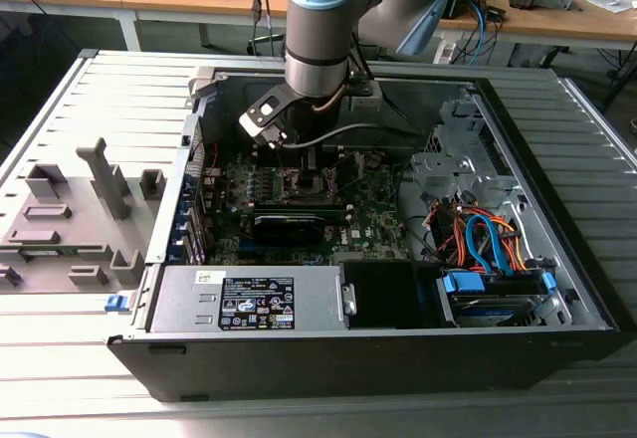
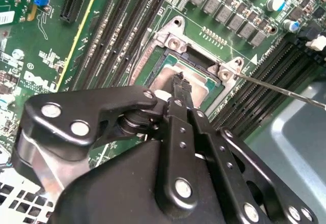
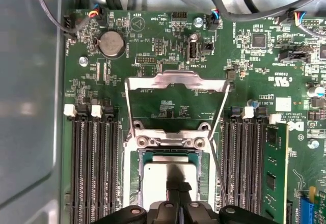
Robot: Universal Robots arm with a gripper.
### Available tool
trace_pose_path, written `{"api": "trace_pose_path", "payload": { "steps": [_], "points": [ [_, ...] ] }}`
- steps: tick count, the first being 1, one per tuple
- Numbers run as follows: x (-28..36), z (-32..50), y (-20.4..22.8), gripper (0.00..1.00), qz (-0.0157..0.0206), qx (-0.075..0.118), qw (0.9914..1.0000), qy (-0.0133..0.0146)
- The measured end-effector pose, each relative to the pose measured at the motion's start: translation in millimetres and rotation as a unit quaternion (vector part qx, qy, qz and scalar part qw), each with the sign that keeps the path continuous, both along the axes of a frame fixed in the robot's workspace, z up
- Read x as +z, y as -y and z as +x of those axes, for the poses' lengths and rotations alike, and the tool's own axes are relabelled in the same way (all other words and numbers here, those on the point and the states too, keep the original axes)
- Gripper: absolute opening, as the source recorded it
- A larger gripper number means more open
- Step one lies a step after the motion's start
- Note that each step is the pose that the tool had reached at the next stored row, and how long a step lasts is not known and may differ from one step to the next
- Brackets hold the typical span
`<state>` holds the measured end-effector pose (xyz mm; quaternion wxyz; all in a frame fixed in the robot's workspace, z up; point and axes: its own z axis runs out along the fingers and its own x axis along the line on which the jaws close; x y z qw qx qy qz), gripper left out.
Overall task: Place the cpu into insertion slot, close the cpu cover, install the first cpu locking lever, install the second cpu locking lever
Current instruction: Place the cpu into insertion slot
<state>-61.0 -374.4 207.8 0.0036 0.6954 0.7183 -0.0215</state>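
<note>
The cpu (image 3: 158, 179) lies flat in the insertion slot (image 3: 200, 175), its pale metal top facing up; it also shows in the second wrist view (image 2: 165, 76). My gripper (image 3: 179, 187) is shut with nothing between its fingers, and its tip (image 2: 178, 77) sits right over the middle of the cpu. Whether it touches the cpu I cannot tell. The cpu cover (image 3: 175, 80) is swung open, and through its window the green board shows. A thin locking lever (image 3: 218, 175) stands loose beside the slot and appears as a slim rod (image 2: 285, 90). My arm (image 1: 318, 50) reaches down into the open computer case.
Long black memory slots (image 3: 94, 173) flank the socket, one holding a green memory card (image 3: 275, 173). A coin battery (image 3: 111, 43) and cables (image 3: 239, 10) lie beyond the cover. The case holds a power supply (image 1: 249, 301) and a drive with blue and orange cables (image 1: 488, 249).
</note>
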Motion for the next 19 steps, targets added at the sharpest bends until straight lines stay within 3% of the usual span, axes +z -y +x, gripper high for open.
{"api": "trace_pose_path", "payload": {
  "steps": [3, 9, 11, 12, 15, 18, 19],
  "points": [
    [-2.4, -0.1, 0.2, 0.11, -0.0007, 0.002, 0.99999, -0.0028],
    [-2.8, 0.0, 0.1, 0.11, -0.0002, 0.002, 0.99999, -0.003],
    [12.4, 0.2, 0.1, 0.11, -0.0001, 0.002, 0.99999, -0.003],
    [16.0, 0.6, 0.1, 0.11, 0.0001, 0.003, 0.99999, -0.003],
    [16.3, 2.0, 0.1, 0.11, 0.0024, 0.022, 0.99974, -0.0041],
    [17.6, 4.1, 0.1, 0.11, 0.0024, 0.024, 0.99969, -0.005],
    [21.8, 4.3, 0.1, 0.11, 0.0025, 0.024, 0.99969, -0.005]
  ]
}}
